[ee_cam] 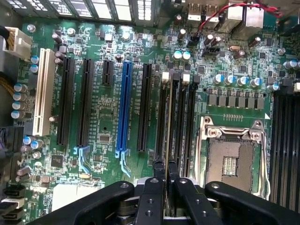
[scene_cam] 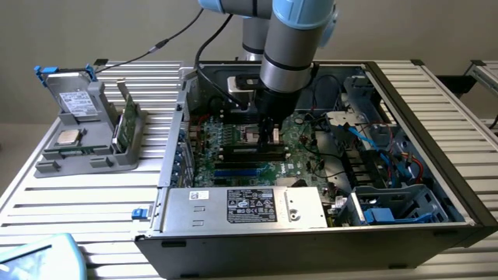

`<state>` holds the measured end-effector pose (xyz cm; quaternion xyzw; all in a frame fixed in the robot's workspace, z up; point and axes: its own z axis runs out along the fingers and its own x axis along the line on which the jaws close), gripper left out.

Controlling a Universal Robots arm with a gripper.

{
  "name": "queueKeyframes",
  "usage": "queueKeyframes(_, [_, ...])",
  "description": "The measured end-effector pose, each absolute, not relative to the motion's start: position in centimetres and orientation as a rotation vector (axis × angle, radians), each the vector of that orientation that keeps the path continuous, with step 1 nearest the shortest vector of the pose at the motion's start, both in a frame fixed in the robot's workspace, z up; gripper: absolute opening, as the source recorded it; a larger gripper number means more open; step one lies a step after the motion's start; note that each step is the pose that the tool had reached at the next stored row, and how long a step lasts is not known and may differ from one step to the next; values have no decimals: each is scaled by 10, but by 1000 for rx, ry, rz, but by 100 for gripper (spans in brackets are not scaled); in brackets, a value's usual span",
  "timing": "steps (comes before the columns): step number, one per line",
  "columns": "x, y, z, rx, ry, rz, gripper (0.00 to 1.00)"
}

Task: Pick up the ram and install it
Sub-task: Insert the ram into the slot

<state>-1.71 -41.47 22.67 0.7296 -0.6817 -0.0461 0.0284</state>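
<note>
Tabletop (scene_cam: 78, 198) of pale slats is seen nearest, and an open case (scene_cam: 459, 175) is laid on it. A silver supply (scene_cam: 241, 207) with a black label is mounted at the case's near edge. Behind it the green board (scene_cam: 304, 151) is exposed, with a blue slot (ee_cam: 124, 108) set among black ones. Further in, the pincer (ee_cam: 165, 164) is held low over the black memory slots (ee_cam: 190, 122), beside the open socket (ee_cam: 232, 159). Its fingers (ee_cam: 158, 165) are drawn almost together and are pinched on the ram (ee_cam: 166, 122). The ram is seen edge-on as a thin strip lined up along one of those slots; how deep it is seated cannot be told. At about the same depth, on the exterior view's left and near the case, a grey holder (scene_cam: 86, 157) is placed on the tabletop. In it are kept a labelled drive (scene_cam: 76, 104), a square silver chip (scene_cam: 69, 137) and an upright green stick (scene_cam: 125, 125). Farthest back, the arm (scene_cam: 288, 58) is seen rising out of the case, and a dark cable (scene_cam: 155, 49) is trailed behind it.
</note>
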Motion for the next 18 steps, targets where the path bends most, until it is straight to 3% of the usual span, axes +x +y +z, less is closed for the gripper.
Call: queueKeyframes(18, [-15, -415, 226, 2246, -2099, -131, 14])
